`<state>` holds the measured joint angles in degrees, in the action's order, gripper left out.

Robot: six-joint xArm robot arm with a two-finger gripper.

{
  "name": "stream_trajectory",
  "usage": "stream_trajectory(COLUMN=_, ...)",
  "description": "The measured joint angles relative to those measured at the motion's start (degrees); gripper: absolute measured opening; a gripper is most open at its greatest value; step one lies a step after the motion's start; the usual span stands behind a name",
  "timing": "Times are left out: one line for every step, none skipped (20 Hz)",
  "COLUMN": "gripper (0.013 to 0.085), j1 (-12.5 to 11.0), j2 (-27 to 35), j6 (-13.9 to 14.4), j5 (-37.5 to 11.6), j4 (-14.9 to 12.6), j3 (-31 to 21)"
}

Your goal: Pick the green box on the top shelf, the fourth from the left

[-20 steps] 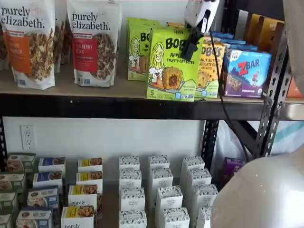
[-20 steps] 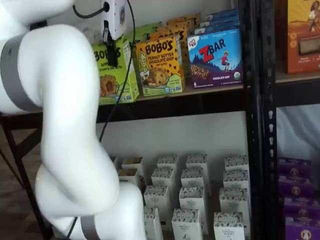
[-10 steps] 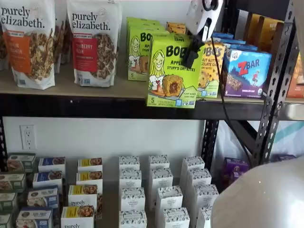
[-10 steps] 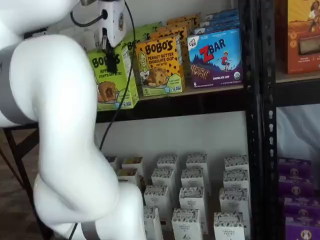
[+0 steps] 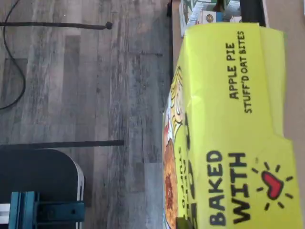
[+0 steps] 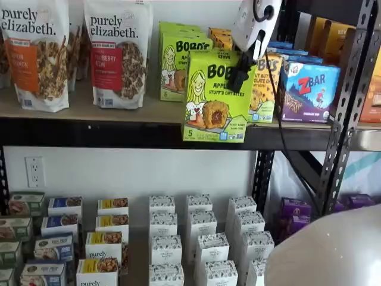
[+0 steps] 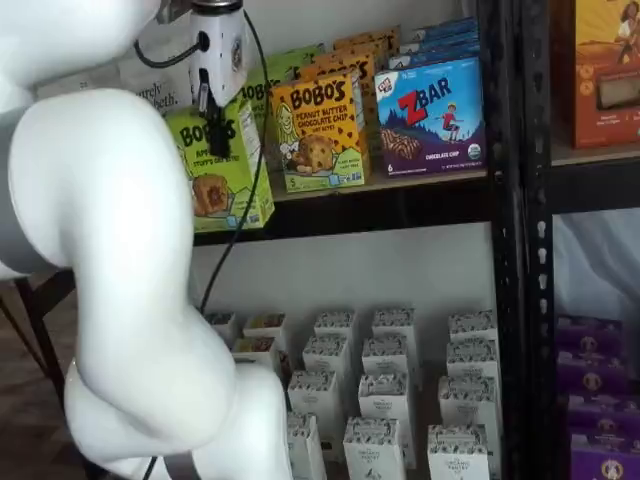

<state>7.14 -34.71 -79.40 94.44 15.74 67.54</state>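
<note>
I had the gripper (image 6: pixel 240 70) clamped shut on the top of the green box (image 6: pixel 216 98), which hung out past the front beam of the top shelf (image 6: pixel 119 132), so I judged that drawing it fully clear came next.

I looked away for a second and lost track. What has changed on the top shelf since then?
The pincer, shut on the green box, has drawn it forward off the top shelf, so it now hangs before the front beam. The other Bobo's boxes, the ZBar box and the granola bags stayed put.
</note>
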Motion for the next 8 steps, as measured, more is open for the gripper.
stream_trajectory(gripper=0.0250, j1=0.2, j2=-0.2, j6=0.2, j5=0.0, j4=0.0, j3=-0.2)
stream_trajectory(gripper=0.0250, j1=0.4, j2=-0.5, j6=0.3, j5=0.0, j4=0.0, j3=-0.5)
stream_trajectory(gripper=0.0250, j1=0.5, j2=-0.7, j6=0.5, j5=0.0, j4=0.0, j3=-0.7)
stream_trajectory(gripper=0.0250, j1=0.6, j2=-0.9, j6=0.6, j5=0.0, j4=0.0, j3=-0.9)
stream_trajectory(gripper=0.0250, j1=0.7, j2=-1.1, j6=0.7, j5=-0.1, j4=0.0, j3=-1.1)
stream_trajectory(gripper=0.0250, j1=0.9, j2=-1.4, j6=0.9, j5=-0.2, j4=-0.1, j3=-1.3)
stream_trajectory(gripper=0.0250, j1=1.0, j2=-1.6, j6=0.9, j5=-0.2, j4=-0.1, j3=-1.5)
stream_trajectory(gripper=0.0250, j1=1.0, j2=-1.7, j6=1.0, j5=-0.3, j4=-0.1, j3=-1.6)
